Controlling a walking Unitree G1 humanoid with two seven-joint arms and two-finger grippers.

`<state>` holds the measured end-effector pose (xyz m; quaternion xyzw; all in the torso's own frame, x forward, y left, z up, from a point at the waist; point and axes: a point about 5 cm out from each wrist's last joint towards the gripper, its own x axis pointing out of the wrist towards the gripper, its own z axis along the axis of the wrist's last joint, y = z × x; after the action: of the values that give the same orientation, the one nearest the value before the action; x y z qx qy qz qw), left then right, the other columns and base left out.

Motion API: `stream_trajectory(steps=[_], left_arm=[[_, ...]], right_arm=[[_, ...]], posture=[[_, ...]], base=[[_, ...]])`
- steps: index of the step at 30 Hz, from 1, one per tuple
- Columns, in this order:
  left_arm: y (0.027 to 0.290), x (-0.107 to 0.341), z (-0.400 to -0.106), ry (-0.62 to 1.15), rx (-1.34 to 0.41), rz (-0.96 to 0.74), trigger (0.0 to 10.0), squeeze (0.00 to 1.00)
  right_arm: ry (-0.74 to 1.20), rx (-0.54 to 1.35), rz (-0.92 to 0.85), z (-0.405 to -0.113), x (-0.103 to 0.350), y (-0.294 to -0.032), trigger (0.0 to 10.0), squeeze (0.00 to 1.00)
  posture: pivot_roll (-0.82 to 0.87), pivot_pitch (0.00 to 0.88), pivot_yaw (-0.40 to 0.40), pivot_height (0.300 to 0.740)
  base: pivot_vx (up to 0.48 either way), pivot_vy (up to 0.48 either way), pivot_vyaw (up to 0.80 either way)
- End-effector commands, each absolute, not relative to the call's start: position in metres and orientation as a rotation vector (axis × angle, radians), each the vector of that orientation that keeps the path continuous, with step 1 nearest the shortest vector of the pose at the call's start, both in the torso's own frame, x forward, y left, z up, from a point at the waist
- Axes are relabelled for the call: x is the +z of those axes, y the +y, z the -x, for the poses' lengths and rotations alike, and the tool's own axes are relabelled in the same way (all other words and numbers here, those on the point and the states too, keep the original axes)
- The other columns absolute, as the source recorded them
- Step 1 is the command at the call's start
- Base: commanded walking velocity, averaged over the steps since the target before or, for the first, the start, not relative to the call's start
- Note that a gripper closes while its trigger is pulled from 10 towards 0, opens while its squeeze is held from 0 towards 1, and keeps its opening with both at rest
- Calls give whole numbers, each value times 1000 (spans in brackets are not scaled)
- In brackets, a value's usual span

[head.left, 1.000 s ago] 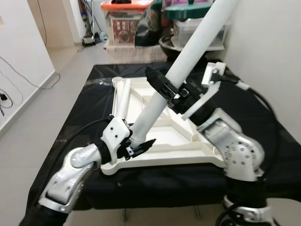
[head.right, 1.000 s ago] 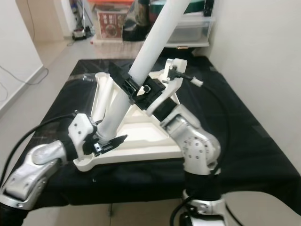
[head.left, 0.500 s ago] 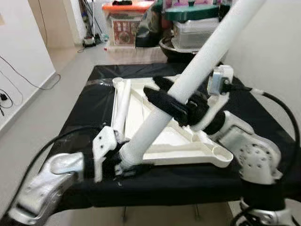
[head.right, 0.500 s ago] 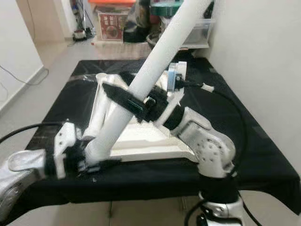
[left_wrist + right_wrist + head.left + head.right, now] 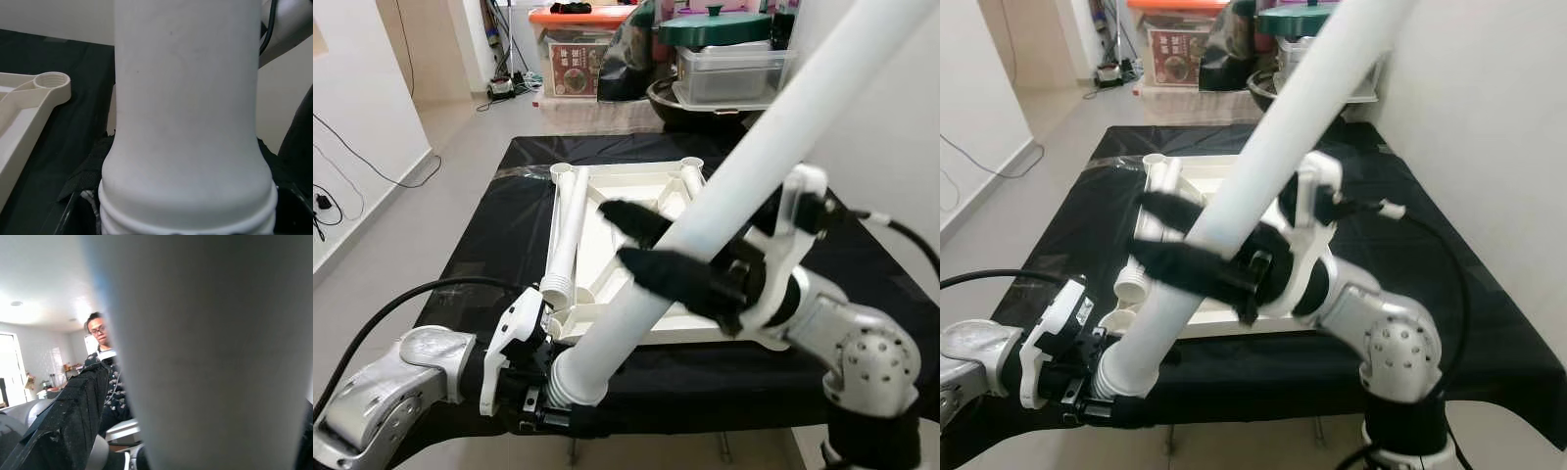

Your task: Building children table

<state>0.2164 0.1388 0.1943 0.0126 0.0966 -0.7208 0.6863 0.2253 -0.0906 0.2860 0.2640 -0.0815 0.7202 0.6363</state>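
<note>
Left eye view: left gripper (image 5: pixel 553 401) clamped on threaded end of long white plastic table leg (image 5: pixel 724 191); right gripper (image 5: pixel 651 245) clasping its middle. At 12 o'clock, upturned cream plastic tabletop (image 5: pixel 636 191) on black cloth (image 5: pixel 480 245), another leg (image 5: pixel 570 220) lying there. No leg screwed in yet.

No legible text, brand, number or sign is present. The storage box (image 5: pixel 579 61) in the background carries a printed label, too small to read.
</note>
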Motion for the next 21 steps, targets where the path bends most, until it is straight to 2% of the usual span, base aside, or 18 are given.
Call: stream_trajectory(steps=[1, 2, 3, 6, 10, 11, 14, 15, 16, 17, 21], left_arm=[[140, 193, -214, 258, -1644, -24, 0, 0], [140, 193, -214, 258, -1644, -24, 0, 0], [139, 193, -213, 264, -1652, -19, 0, 0], [138, 193, -212, 268, -1660, -11, 0, 0], [137, 193, -212, 271, -1676, -7, 0, 0], [135, 192, -209, 280, -1695, 0, 0, 0], [132, 190, -205, 294, -1717, 11, 0, 0], [132, 189, -204, 297, -1723, 14, 0, 0], [131, 188, -203, 298, -1726, 15, 0, 0], [131, 188, -202, 302, -1729, 17, 0, 0], [130, 187, -201, 303, -1734, 22, 0, 0]], right_arm=[[-180, 1697, -590, -217, 286, -87, 8549, 0], [-180, 1697, -590, -217, 286, -87, 8549, 0], [-177, 1699, -576, -216, 286, -88, 4667, 0], [-170, 1699, -564, -215, 285, -89, 4667, 0], [-160, 1691, -547, -214, 284, -87, 4000, 0], [-150, 1687, -528, -214, 282, -85, 2824, 0], [-140, 1685, -508, -213, 278, -82, 2824, 0], [-138, 1684, -503, -213, 278, -82, 2392, 0], [-135, 1682, -501, -213, 277, -82, 902, 0], [-132, 1681, -504, -212, 276, -82, 0, 0], [-129, 1680, -509, -212, 275, -82, 0, 0]], posture=[[5, 0, -4, 740], [5, 0, -4, 740], [4, 0, -8, 740], [4, 0, -8, 740], [4, 0, -8, 740], [1, 0, -8, 740], [0, 0, -8, 740], [0, 0, -8, 740], [0, 0, -9, 740], [-2, 0, -8, 740], [-2, 0, -8, 740]], base=[[0, 0, 0], [0, 0, 0], [0, 0, 0], [0, 0, 0], [0, 0, 0], [0, 0, 0], [0, 0, 0], [0, 0, 0], [0, 0, 0], [0, 0, 0], [0, 0, 0]])
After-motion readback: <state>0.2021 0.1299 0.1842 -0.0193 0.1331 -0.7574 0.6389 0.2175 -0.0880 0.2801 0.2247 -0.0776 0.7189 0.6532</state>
